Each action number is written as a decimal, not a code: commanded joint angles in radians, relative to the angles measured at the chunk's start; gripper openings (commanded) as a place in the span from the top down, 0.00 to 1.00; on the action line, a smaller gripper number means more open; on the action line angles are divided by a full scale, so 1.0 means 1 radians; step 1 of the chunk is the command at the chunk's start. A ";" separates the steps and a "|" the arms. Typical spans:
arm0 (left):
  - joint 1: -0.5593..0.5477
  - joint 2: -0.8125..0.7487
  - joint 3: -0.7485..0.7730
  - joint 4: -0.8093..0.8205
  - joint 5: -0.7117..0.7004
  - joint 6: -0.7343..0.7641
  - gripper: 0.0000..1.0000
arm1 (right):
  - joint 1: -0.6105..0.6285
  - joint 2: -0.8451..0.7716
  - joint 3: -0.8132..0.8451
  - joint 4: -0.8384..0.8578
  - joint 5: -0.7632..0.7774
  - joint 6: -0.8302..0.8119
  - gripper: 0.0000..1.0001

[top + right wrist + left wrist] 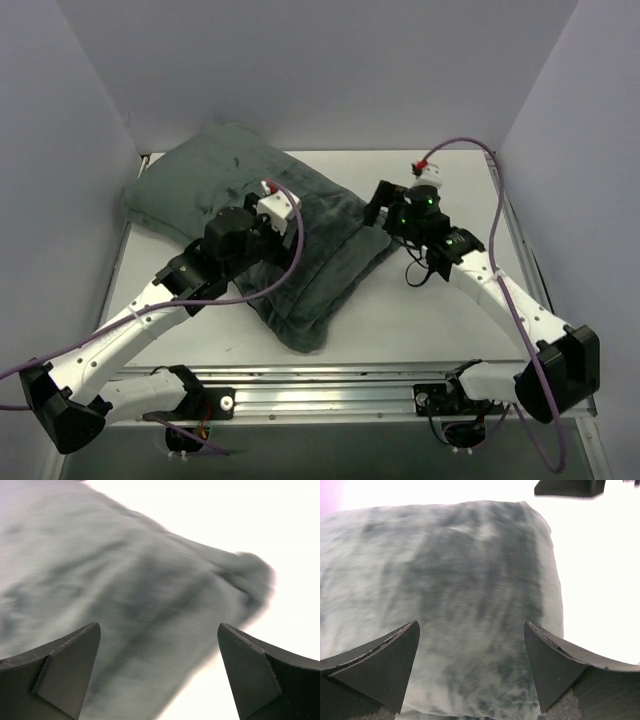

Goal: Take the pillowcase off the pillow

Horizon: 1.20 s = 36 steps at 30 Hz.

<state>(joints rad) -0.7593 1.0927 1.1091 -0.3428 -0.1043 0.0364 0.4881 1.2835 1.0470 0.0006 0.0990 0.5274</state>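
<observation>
L hand [470, 625] open over pillowcase [322, 268]; R hand [159, 626] open at its edge.

The pillowcase [190, 190] lies on the table [420, 330], left of centre, beneath the left arm [130, 325].

Top view: left arm [150, 310] covers the middle of the pillowcase [325, 275]; left claw [471, 625] is hidden there under its own wrist. Pillow is wholly covered and bare in no view.
Left wrist: pillowcase runs off the 9 and 6 o'clock edges. Counter [600, 580] is burnt out white. Dark shape [570, 487] at 1 o'clock is cut by the edge, identity unclear.
Right wrist: frame blurred, cloth corner at 2 o'clock smeared. Right claw [159, 626] fingers are cut off at 6 o'clock.
</observation>
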 commanded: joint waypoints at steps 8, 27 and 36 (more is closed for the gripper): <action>-0.256 0.229 0.061 0.128 -0.184 0.215 0.06 | -0.194 -0.145 -0.215 -0.011 -0.153 0.083 0.02; -0.267 0.372 0.072 0.392 -0.592 0.341 0.06 | -0.201 -0.090 -0.281 0.144 -0.288 0.071 0.06; -0.238 0.400 0.113 0.398 -0.614 0.362 0.06 | -0.178 -0.064 -0.301 0.210 -0.344 0.086 0.07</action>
<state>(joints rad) -1.0191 1.4864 1.1641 -0.0254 -0.6575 0.3748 0.2951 1.2057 0.7589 0.1452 -0.2104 0.6060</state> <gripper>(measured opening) 0.940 0.932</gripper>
